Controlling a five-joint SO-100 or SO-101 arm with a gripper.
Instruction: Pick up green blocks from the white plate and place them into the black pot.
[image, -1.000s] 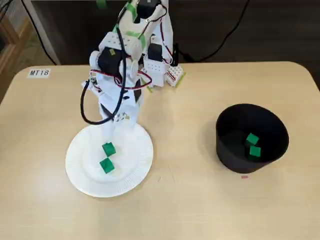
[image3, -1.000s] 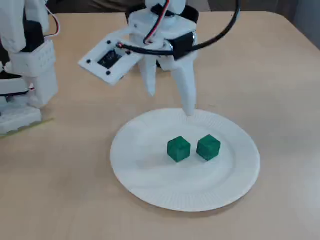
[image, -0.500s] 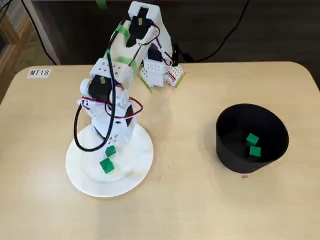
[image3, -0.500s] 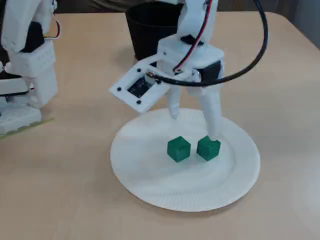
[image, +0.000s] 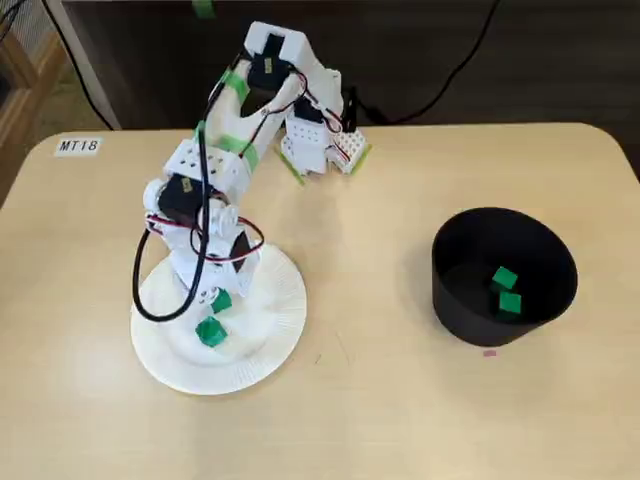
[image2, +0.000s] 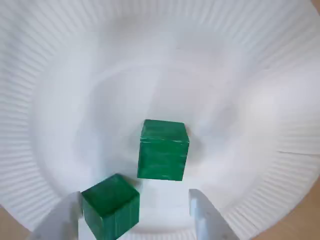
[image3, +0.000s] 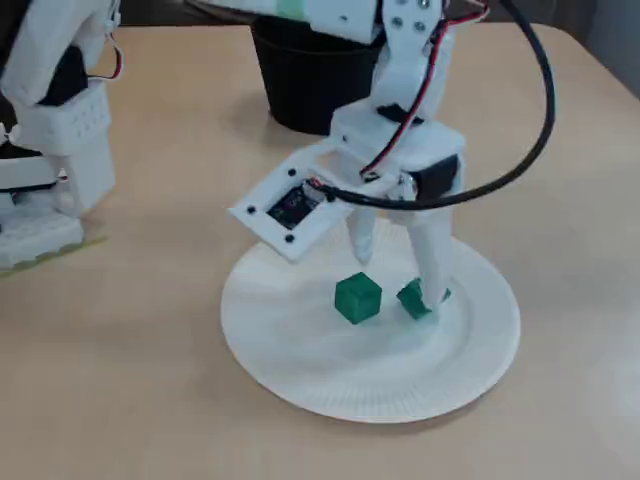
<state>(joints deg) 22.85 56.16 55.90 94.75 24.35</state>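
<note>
The end effector (image3: 400, 282) is hanging open over the white plate (image: 270, 340) on the pale wooden counter (image: 380, 400). One green block (image2: 111, 206) is sitting between its fingers, perhaps touching one; the second block (image2: 163, 150) is lying just beyond. The black pot (image: 455, 310) is holding two more.

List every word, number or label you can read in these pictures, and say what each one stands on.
"MT18": on a white label stuck to the table, at its far left corner in a fixed view.
Circuit board on the arm's wrist: markings too small to read.
Pink tag beside the black pot: too small to read.
</note>
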